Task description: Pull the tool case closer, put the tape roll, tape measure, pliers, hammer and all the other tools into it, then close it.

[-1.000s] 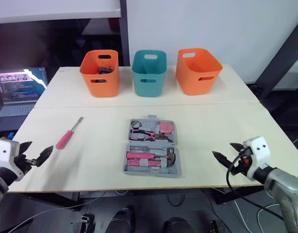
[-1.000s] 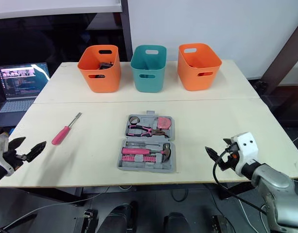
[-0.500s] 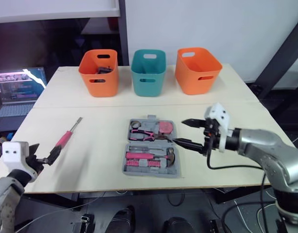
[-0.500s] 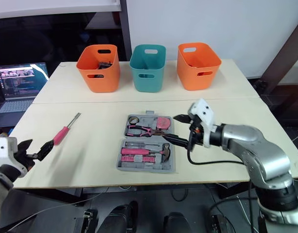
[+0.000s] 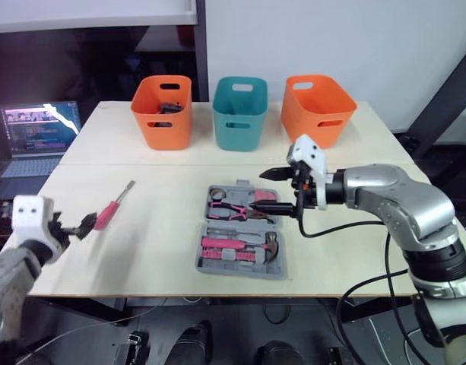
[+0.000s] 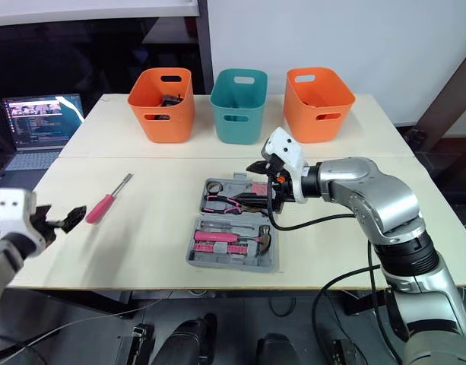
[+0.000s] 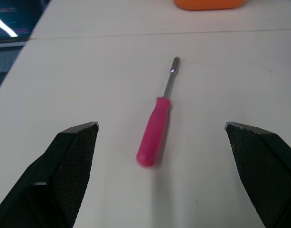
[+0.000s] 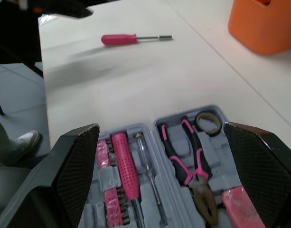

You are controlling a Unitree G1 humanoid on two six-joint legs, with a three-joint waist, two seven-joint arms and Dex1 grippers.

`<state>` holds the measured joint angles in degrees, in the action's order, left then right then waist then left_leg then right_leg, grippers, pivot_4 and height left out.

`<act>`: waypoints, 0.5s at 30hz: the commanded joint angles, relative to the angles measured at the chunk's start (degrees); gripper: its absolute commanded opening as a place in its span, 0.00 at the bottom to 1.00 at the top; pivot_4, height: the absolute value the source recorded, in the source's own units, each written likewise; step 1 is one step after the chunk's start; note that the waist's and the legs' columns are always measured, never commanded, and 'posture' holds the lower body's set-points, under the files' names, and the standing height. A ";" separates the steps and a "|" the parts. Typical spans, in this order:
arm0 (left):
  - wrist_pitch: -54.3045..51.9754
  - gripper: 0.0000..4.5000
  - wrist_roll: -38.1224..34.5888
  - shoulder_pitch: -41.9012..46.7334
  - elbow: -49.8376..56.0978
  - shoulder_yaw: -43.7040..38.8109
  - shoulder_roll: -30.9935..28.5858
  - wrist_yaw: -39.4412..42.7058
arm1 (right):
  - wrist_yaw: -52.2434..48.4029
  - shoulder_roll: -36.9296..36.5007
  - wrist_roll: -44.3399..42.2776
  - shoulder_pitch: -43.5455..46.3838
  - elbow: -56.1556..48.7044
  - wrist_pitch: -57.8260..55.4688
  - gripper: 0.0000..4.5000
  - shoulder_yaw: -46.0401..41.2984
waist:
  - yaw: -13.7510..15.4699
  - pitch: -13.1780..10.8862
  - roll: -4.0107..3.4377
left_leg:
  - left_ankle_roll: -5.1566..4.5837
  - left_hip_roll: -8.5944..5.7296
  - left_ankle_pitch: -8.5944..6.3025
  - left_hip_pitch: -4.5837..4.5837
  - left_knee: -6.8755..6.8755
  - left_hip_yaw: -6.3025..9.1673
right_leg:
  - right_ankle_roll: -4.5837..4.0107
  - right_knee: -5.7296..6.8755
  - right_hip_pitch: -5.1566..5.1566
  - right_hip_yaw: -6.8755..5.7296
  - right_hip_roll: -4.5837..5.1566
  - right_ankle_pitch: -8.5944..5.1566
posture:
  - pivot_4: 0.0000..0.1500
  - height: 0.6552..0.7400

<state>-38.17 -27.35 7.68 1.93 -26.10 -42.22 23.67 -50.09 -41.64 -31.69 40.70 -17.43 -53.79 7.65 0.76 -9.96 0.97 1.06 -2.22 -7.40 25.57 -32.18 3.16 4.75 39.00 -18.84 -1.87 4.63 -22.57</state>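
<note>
The right gripper (image 5: 261,190) is held wide open, empty, over the tool case (image 5: 242,237); the left gripper (image 5: 73,222) is spread empty well left of it.

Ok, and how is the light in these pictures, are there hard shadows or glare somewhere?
Left wrist view: the screwdriver casts only a soft, faint shadow close by its handle. Left eye view: the table is lit evenly, with no glare; the laptop screen glows bright against the dark room behind.
</note>
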 commanded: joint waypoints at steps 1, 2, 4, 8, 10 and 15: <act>0.18 1.00 4.17 9.58 -10.73 6.03 -4.08 3.92 | 2.14 0.10 -0.99 -0.38 -3.97 -1.85 0.98 -2.21 | -0.10 0.00 0.00 | 0.02 0.01 0.01 0.00 0.01 0.01 | 0.00 0.02 -0.03 0.00 -0.02 0.00 | 1.00 1.00; 0.90 1.00 5.57 12.13 -14.04 8.39 -4.70 5.41 | 2.67 0.13 -1.16 -0.85 -4.77 -2.27 0.98 -2.46 | -0.14 0.00 0.00 | 0.02 0.00 0.01 0.00 0.02 -0.02 | 0.01 0.03 -0.04 0.01 -0.02 0.00 | 1.00 1.00; 2.90 1.00 8.30 16.80 -20.63 12.49 -5.14 8.17 | 3.70 0.03 -1.49 -1.65 -6.11 -3.15 0.98 -3.08 | -0.30 0.00 0.00 | 0.01 -0.02 0.01 0.03 0.04 -0.06 | 0.02 0.02 -0.06 0.04 0.00 0.01 | 1.00 1.00; 7.28 1.00 12.64 26.26 -34.77 17.75 -3.33 11.18 | 5.82 -0.87 -0.67 -2.81 -7.81 -3.84 0.98 -4.09 | -0.72 -0.03 0.05 | 0.01 -0.02 0.04 0.07 0.06 -0.12 | 0.08 0.10 0.07 0.07 -0.04 0.04 | 1.00 1.00; 10.04 1.00 14.45 30.46 -42.48 18.69 -1.91 11.00 | 6.77 -1.18 -0.76 -3.17 -8.56 -4.44 0.98 -4.91 | -0.90 -0.08 0.13 | 0.02 -0.01 0.05 0.07 0.05 -0.11 | 0.09 0.14 0.07 0.04 -0.07 0.04 | 1.00 1.00; 19.12 1.00 18.56 36.91 -57.96 19.70 1.38 9.17 | 8.19 -2.60 -1.39 -4.15 -11.29 -6.59 0.98 -6.51 | -1.53 -0.15 0.26 | 0.02 -0.04 0.07 0.08 0.03 -0.13 | 0.20 0.16 0.08 0.02 -0.05 0.08 | 1.00 1.00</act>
<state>-22.32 -10.10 43.20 -53.07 -6.03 -40.82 33.60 -42.45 -43.39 -32.42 36.09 -26.12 -60.01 3.11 -0.77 -10.11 1.23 1.08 -2.26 -7.33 25.66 -32.16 3.03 4.96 39.17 -18.76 -1.85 4.58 -22.48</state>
